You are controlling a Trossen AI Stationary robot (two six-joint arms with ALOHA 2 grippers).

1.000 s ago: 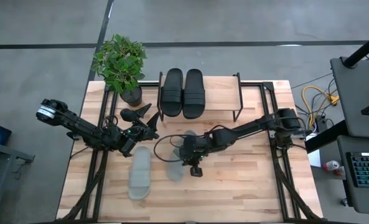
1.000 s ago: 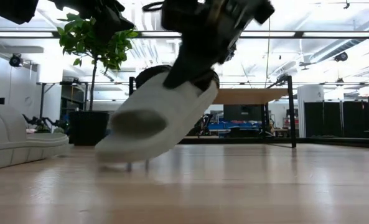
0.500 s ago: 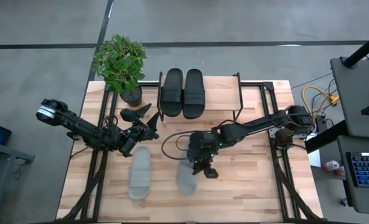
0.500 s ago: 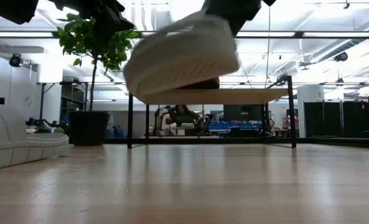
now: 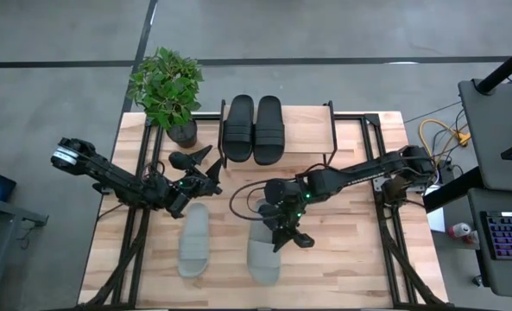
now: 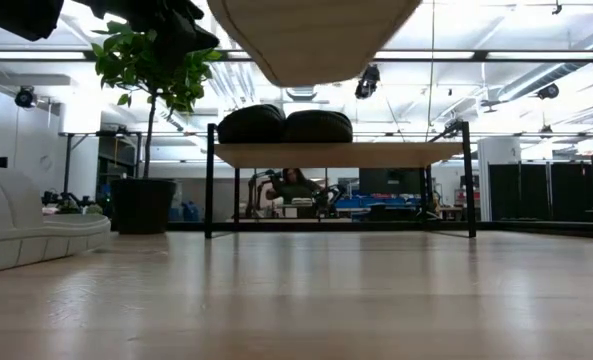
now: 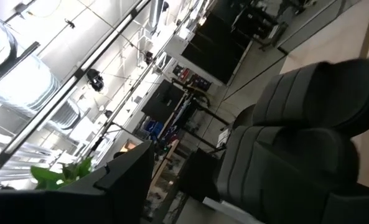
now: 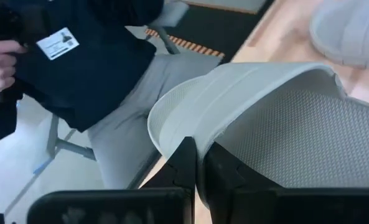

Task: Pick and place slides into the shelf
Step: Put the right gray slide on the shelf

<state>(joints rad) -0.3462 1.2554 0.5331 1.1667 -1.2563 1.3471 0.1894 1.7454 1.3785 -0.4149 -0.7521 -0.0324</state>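
Right gripper (image 5: pixel 283 231) carries one pale slide (image 5: pixel 262 252) clear of the surface, fingers (image 8: pixel 185 163) pinched shut on its rim. Swing it toward 12 o'clock, level it, and set it on the shelf (image 5: pixel 303 119) beside the black pair (image 5: pixel 254 128). Left gripper (image 5: pixel 205 169) fingers look spread, probably empty.

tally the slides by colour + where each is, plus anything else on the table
Black slides: 2, side by side on the shelf, one left of the other.
Pale slides: 2, one flat on the table, one held off it by the right gripper.
Potted plant: 1.
Total: 5.
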